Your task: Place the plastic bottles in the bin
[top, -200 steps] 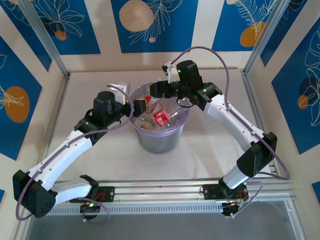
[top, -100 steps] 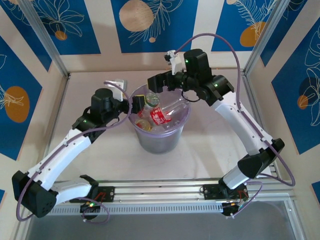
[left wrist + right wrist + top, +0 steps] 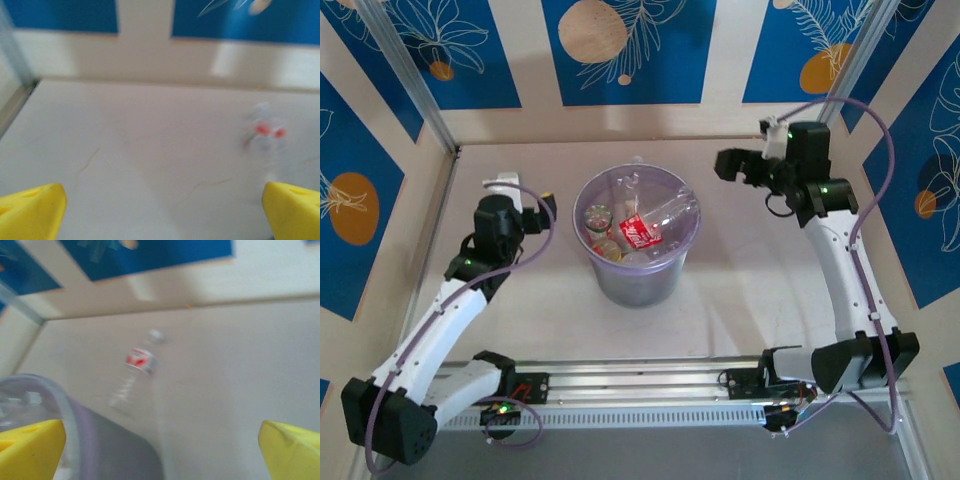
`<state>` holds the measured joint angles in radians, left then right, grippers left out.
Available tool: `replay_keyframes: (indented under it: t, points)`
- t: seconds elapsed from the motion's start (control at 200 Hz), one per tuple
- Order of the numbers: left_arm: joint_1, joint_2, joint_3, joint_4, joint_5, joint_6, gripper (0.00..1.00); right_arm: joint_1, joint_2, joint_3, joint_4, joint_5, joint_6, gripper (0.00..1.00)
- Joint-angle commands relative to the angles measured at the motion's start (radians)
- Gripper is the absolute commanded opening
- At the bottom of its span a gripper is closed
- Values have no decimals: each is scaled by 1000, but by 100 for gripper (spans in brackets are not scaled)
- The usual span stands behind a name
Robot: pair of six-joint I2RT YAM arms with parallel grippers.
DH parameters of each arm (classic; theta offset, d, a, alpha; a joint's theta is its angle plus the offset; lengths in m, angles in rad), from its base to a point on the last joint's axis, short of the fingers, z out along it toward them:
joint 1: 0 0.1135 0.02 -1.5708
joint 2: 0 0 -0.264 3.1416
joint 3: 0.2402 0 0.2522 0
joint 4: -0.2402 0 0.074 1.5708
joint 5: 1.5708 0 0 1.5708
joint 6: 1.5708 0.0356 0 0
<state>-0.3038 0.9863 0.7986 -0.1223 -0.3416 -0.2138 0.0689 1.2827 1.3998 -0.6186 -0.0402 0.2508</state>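
Note:
The bin [image 3: 638, 270], a round pale-purple bucket, stands mid-table. Several plastic bottles lie inside it, one with a red label [image 3: 642, 230] on top. Another clear bottle with a red label [image 3: 139, 361] lies on the table beyond the bin; it appears as a blur [image 3: 265, 132] in the left wrist view. My left gripper [image 3: 546, 207] hovers left of the bin, open and empty, yellow fingertips [image 3: 35, 207] wide apart. My right gripper [image 3: 728, 166] is at the back right of the bin, also open and empty, with the bin's wall [image 3: 100, 445] low in its view.
Blue-and-cream patterned walls enclose the table on three sides, with metal posts [image 3: 415, 85] in the back corners. An aluminium rail [image 3: 640, 385] carrying the arm bases runs along the near edge. Bare tabletop [image 3: 750, 270] lies either side of the bin.
Both grippers opened over the bin and their bottles dropped in. Then the left arm pulled back to the left and the right arm swung away to the back right.

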Motion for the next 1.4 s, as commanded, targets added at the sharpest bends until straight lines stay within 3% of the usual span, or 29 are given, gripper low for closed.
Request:
replay_keyframes:
  t: [0.0, 0.105, 0.205, 0.52, 0.73, 1.075, 1.266, 1.396]
  points:
    - [45, 13, -124, 119, -146, 15, 100, -66, -38, -176, 102, 13, -19, 99]
    - [67, 50, -242, 239, -184, 2, 100, -89, -63, -342, 210, 83, -18, 99]
    - [83, 129, -306, 338, -144, 7, 100, -93, -56, -465, 315, 161, -12, 99]
    - [89, 263, -228, 367, -100, 99, 100, -70, 43, -738, 745, 314, -44, 99]
    - [88, 225, -246, 346, -81, 99, 100, -63, 118, -815, 952, 343, -86, 99]
    - [89, 37, -377, 385, -49, 102, 100, -44, 192, -913, 1266, 304, -108, 99]
    - [89, -5, -458, 471, -71, 144, 100, -27, 205, -942, 1329, 319, -126, 99]
    - [91, 12, -547, 635, -101, 155, 100, -27, 209, -980, 1400, 308, -130, 99]
